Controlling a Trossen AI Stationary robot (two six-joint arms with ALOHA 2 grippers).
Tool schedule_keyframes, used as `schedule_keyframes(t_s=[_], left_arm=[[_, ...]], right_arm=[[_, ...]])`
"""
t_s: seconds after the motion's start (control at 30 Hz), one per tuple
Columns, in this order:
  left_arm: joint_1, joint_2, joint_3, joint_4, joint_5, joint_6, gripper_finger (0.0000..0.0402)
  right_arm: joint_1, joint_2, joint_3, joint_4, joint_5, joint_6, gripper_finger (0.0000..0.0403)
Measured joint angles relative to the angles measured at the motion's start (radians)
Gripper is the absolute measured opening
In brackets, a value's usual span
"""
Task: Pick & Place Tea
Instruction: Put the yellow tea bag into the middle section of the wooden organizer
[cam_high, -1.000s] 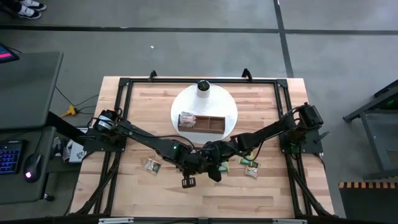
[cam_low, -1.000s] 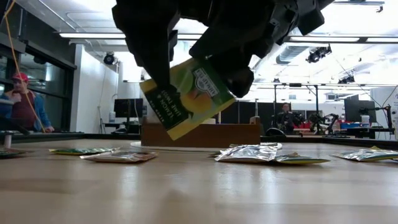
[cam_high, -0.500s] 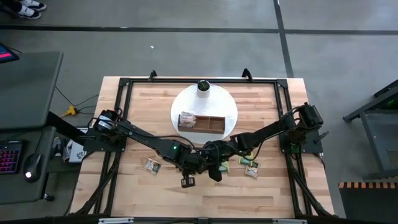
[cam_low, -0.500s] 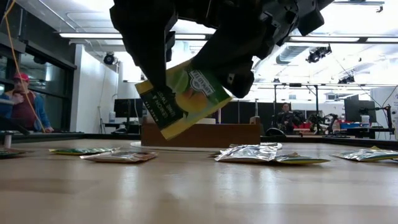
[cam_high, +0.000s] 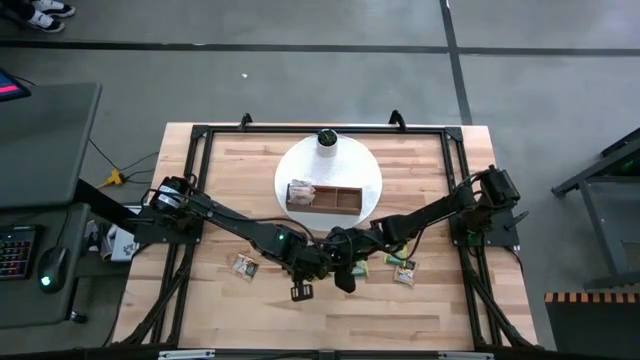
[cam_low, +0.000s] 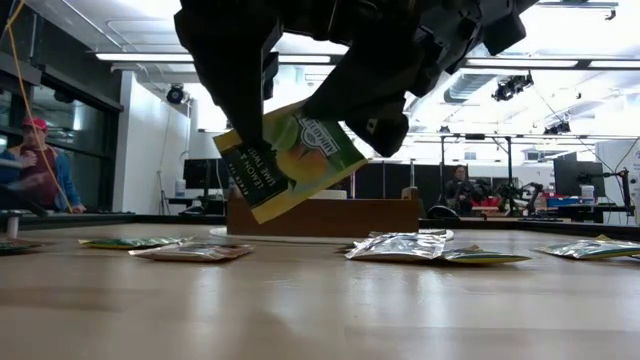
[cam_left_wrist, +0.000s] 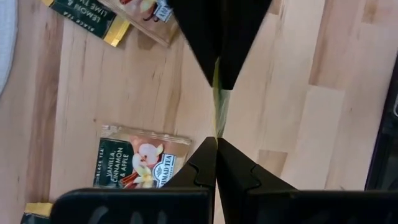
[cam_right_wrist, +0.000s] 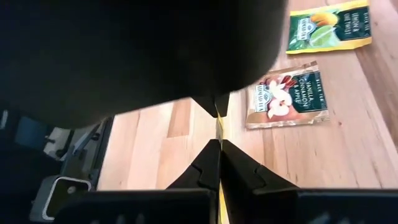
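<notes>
Tea sachet (cam_low: 290, 165), green, held in air above desk (cam_low: 320, 300), clamped between both sets of fingers. I see left gripper (cam_high: 318, 262) pinching its upper-left end, right gripper (cam_high: 345, 262) pinching upper-right end; both pairs closed tight on it. Long axis tilted, lower end pointing down-left in low view. Edge-on between fingers in wrist views. Other sachets (cam_low: 190, 250) flat on desk.
</notes>
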Motion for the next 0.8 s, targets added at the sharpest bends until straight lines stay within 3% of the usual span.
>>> schedule_keyframes(t_s=[0.27,0.57,0.8], left_arm=[[0.0,0.0,0.0,-0.036,-0.026,-0.013,0.0016],[0.001,-0.009,0.0,-0.042,-0.04,-0.026,0.0142],[-0.006,-0.108,-0.006,-0.131,-0.18,-0.062,0.0205]], right_arm=[[0.016,0.0,-0.001,-0.028,0.041,0.02,0.0],[0.019,0.004,-0.005,-0.077,0.056,0.043,0.0],[0.038,-0.041,-0.004,-0.095,0.153,0.044,0.0]])
